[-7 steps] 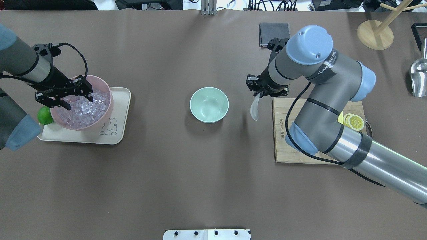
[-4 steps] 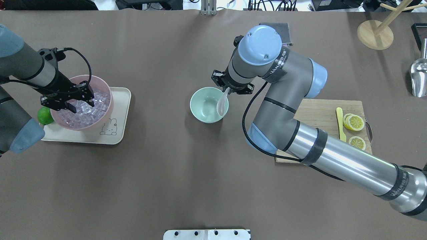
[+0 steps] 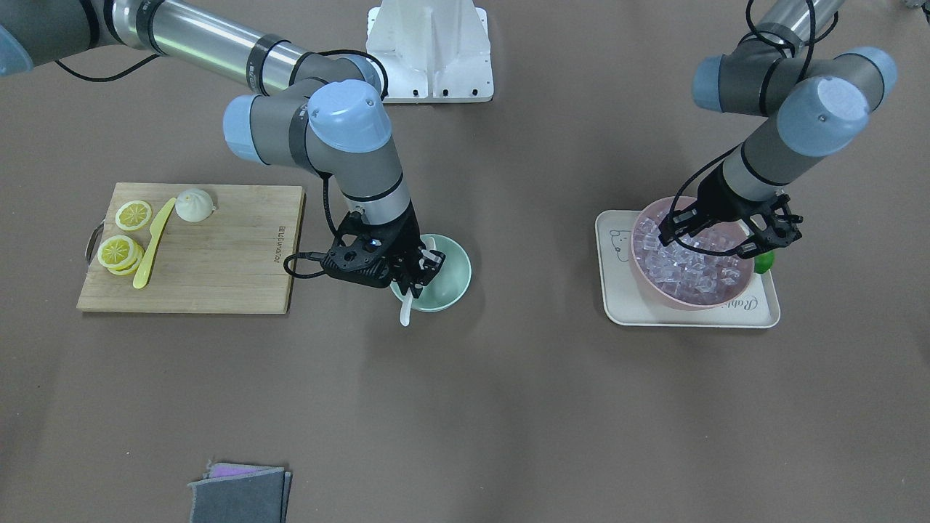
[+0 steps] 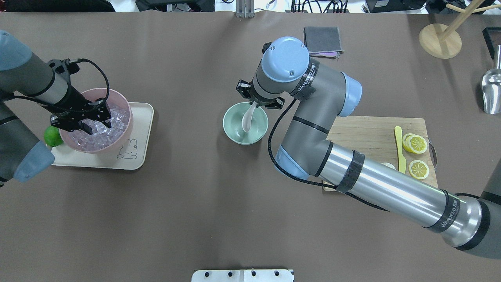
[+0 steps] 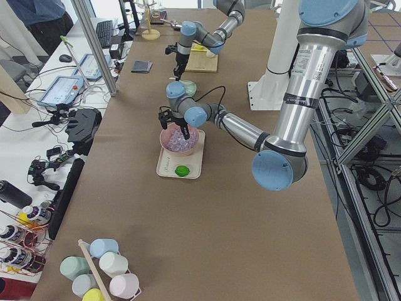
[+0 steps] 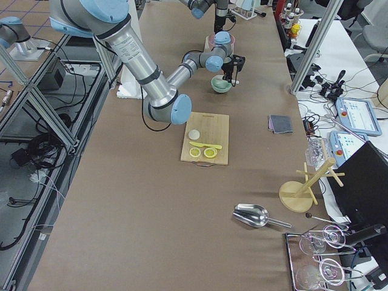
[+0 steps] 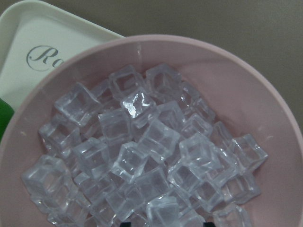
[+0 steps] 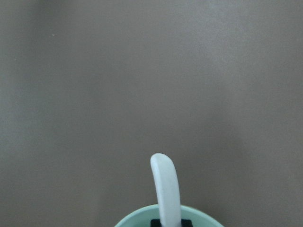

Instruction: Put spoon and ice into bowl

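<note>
The mint-green bowl (image 4: 234, 126) sits mid-table, also in the front view (image 3: 452, 282). My right gripper (image 4: 258, 103) is shut on the handle of the white spoon (image 4: 247, 120) at the bowl's far rim. The scoop hangs down inside the bowl. The handle end pokes out past the rim in the front view (image 3: 405, 313) and the right wrist view (image 8: 164, 188). My left gripper (image 4: 96, 124) is open and empty, low over the clear ice cubes (image 4: 111, 117) heaped in the pink bowl (image 4: 126, 106). The left wrist view shows the ice (image 7: 142, 156) close up.
The pink bowl stands on a cream tray (image 4: 141, 119) with a lime (image 4: 51, 135). A cutting board (image 4: 372, 133) at the right holds a yellow knife (image 4: 399, 149) and lemon slices (image 4: 417, 144). A grey cloth (image 4: 323, 39), wooden stand (image 4: 440, 39) and metal scoop (image 4: 492, 92) lie far right.
My right arm carried the spoon left from beside the cutting board to the green bowl, and the scoop now hangs inside it. My left gripper shifted slightly over the ice.
</note>
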`<move>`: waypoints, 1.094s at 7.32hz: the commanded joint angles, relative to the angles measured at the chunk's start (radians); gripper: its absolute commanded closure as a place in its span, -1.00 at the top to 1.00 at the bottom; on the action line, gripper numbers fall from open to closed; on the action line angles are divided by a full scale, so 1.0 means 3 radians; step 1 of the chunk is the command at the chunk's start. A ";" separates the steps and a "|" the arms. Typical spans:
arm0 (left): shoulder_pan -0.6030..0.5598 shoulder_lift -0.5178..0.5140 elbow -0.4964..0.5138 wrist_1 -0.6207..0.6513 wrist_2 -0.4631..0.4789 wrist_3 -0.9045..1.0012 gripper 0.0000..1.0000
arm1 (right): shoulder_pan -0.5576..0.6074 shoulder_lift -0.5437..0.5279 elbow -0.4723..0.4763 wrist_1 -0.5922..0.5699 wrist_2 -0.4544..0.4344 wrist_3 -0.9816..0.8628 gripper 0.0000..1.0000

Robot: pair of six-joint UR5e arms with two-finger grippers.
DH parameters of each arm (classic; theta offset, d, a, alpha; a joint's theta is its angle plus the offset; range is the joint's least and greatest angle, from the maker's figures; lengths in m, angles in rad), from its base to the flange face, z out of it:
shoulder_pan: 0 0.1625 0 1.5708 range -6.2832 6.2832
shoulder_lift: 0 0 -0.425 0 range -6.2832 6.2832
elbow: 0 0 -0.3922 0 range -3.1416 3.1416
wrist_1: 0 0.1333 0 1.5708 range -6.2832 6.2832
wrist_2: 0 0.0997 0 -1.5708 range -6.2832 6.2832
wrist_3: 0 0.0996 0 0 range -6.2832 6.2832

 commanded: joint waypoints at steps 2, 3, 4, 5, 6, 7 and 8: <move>0.0003 -0.0049 0.0006 0.0015 -0.0002 0.0000 -1.00 | -0.0013 0.0003 -0.0021 0.0034 -0.0031 0.0020 0.99; 0.0003 -0.0060 0.0006 0.0020 -0.0002 -0.0005 -1.00 | -0.0008 0.0003 0.0004 0.0039 -0.0031 0.0009 1.00; 0.0003 -0.0085 0.0001 0.0025 -0.0007 0.0005 -1.00 | 0.0007 0.0003 0.0040 0.0039 -0.0026 0.0004 1.00; 0.0003 -0.0095 -0.0009 0.0025 -0.0017 0.0010 -1.00 | 0.0053 -0.0018 0.0121 0.0024 0.0030 -0.0001 1.00; -0.0002 -0.0141 -0.0045 0.0025 -0.0037 0.0010 -1.00 | 0.0144 -0.0089 0.0228 0.0004 0.0177 -0.0016 1.00; -0.0007 -0.0228 -0.0065 0.0030 -0.0043 -0.0010 -1.00 | 0.0257 -0.0337 0.0487 0.0009 0.0361 -0.0087 1.00; -0.0002 -0.0233 -0.0061 0.0030 -0.0043 -0.0005 -1.00 | 0.0329 -0.0542 0.0698 -0.0001 0.0444 -0.0224 1.00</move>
